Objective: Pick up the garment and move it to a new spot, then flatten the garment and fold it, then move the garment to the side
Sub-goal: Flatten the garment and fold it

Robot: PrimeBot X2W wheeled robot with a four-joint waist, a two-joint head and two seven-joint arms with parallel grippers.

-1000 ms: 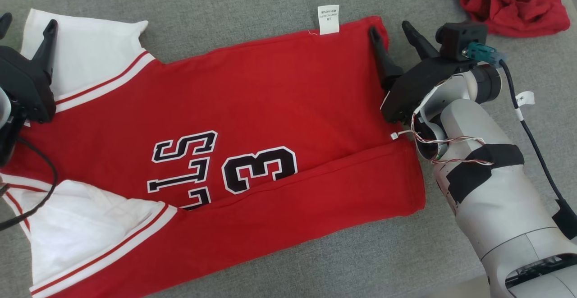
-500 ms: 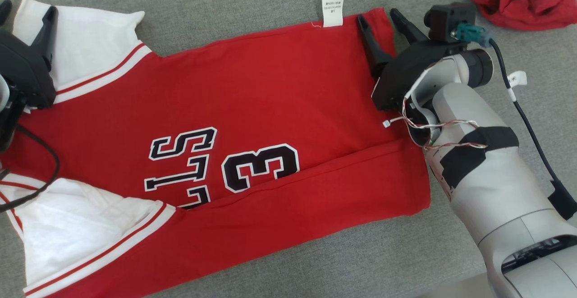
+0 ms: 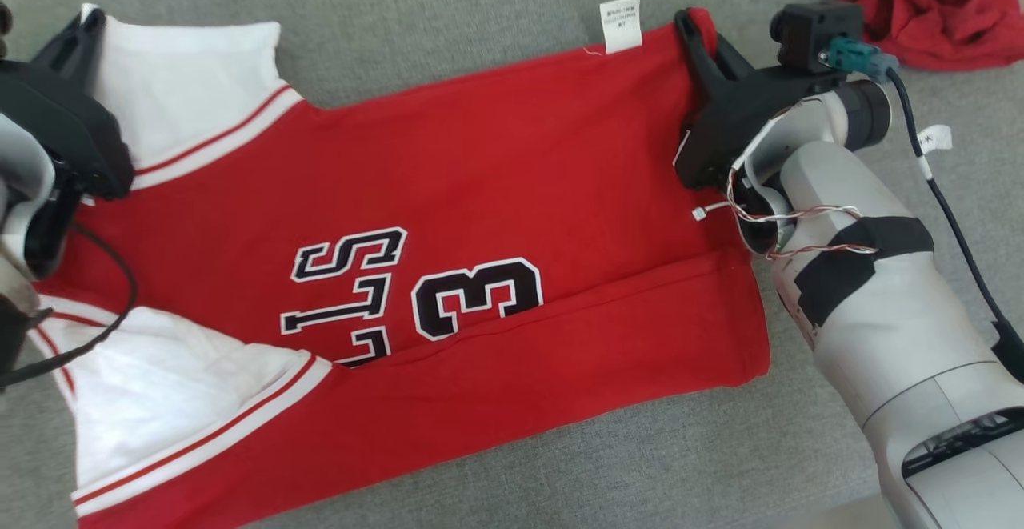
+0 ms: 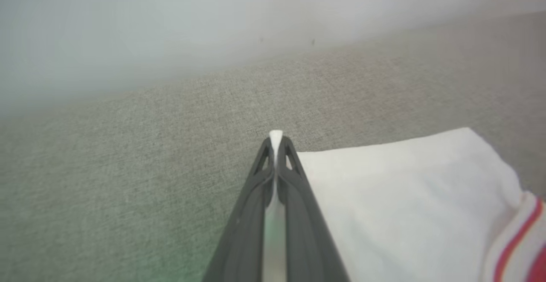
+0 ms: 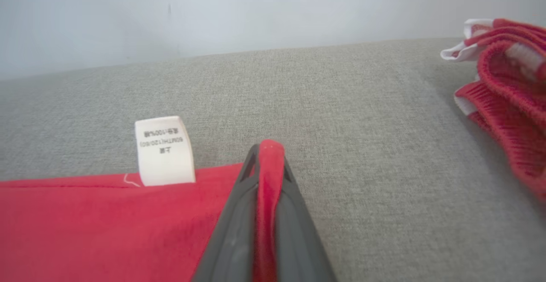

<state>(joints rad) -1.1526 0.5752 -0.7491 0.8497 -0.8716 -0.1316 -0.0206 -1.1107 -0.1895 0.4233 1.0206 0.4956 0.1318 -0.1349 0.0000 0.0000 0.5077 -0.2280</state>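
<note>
The garment [image 3: 480,169] is a red jersey with white sleeves and black lettering, lying flat on the grey cushion with its near edge folded over. My right gripper [image 3: 694,23] is shut on the far hem corner of the garment [image 5: 268,175], red cloth pinched between the fingers [image 5: 239,231]. A white care label [image 5: 164,150] sticks out just left of it. My left gripper [image 3: 86,23] is shut on the far corner of the white sleeve [image 4: 405,196], a sliver of white cloth showing between its fingers [image 4: 294,205].
A second crumpled red cloth [image 3: 928,1] lies at the far right, also seen as red cloth [image 5: 507,98] at the right edge of the right wrist view. Grey cushion [image 3: 448,9] stretches beyond the jersey to a pale wall [image 5: 256,13].
Both grippers went from open, straddling the cloth, to shut on the jersey's far corners. The whole picture has also shifted slightly as the camera moved.
</note>
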